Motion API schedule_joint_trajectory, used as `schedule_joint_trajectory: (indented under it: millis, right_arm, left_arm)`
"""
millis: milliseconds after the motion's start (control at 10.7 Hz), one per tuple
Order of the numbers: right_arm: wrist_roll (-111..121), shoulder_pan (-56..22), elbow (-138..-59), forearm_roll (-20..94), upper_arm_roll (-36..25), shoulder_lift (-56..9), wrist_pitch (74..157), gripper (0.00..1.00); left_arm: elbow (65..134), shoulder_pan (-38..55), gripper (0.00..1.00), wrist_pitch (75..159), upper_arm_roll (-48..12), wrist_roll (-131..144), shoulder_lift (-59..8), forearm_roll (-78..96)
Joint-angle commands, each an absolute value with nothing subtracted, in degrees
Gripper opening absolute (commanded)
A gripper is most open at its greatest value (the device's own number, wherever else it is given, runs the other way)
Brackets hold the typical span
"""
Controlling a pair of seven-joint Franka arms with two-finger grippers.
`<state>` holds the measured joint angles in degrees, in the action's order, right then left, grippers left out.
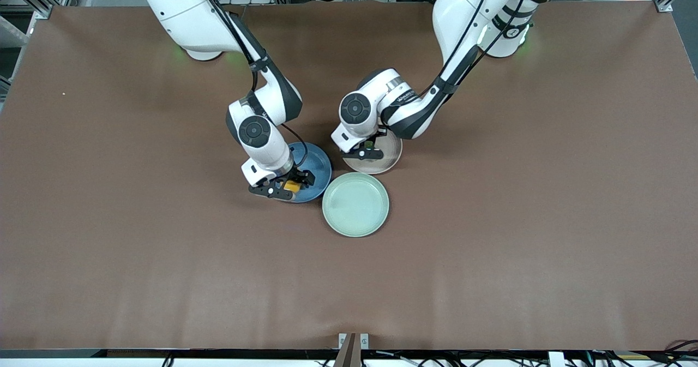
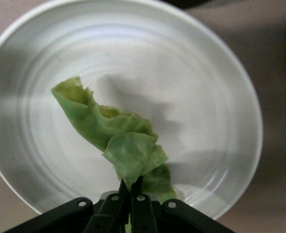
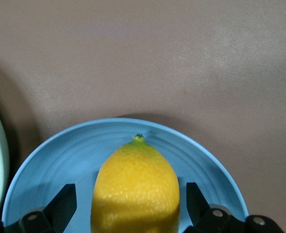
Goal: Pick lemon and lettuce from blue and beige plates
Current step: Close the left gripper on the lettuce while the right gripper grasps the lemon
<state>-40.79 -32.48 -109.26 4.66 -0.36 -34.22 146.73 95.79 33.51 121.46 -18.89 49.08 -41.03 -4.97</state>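
Lemon (image 3: 135,194) sitting on the blue plate (image 1: 319,166), toward the right arm's end of the table. Right gripper (image 1: 284,184) down over it, fingers (image 3: 63,204) spread wide either side of the fruit, not touching yet. Mint-green plate (image 1: 355,204) just beside, nearer the front camera, nothing on it. Beige plate (image 1: 388,157) next along, just beside the blue one and the green one. Lettuce (image 2: 116,141) crumpled up on the beige plate, one end pinched in the left gripper (image 2: 131,196), fingers clamped tight together on the leaf. Brown table (image 1: 518,220) under all three plates.
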Motion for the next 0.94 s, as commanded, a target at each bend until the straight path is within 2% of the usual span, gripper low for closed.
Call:
schedule_joint_trajectory:
  millis: [0,94,187,281,468,842]
  right_arm:
    - [-41.66,-32.96,-109.34,4.83,-0.7,-34.98,147.92,0.89]
    - [-41.66,-32.87,-109.34,4.83,-0.7,-34.89,147.92,0.68]
    - [-41.66,-32.87,-109.34,4.83,-0.7,-34.98,147.83,0.52]
    - [-41.57,-32.52,-109.16,4.83,-0.7,-34.89,147.22,0.44]
    - [-41.48,-32.26,-108.64,4.92,-0.7,-34.54,145.39,0.42]
    - [-40.52,-30.33,-101.62,4.92,-0.7,-32.88,130.99,0.41]
  left_arm:
    - [94.92,34.19,0.0,120.5,-18.54,52.9,-39.03,-6.59]
    - [94.83,34.1,0.0,120.41,-18.54,53.26,-38.33,-6.59]
    - [94.83,34.01,0.0,120.24,-18.54,53.78,-36.84,-6.59]
    - [94.83,33.84,0.0,119.97,-18.46,53.88,-35.87,-6.59]
    - [94.75,33.23,0.0,119.97,-18.46,53.79,-33.24,-6.68]
    - [93.34,29.54,0.0,119.62,-18.37,53.7,-29.19,-6.59]
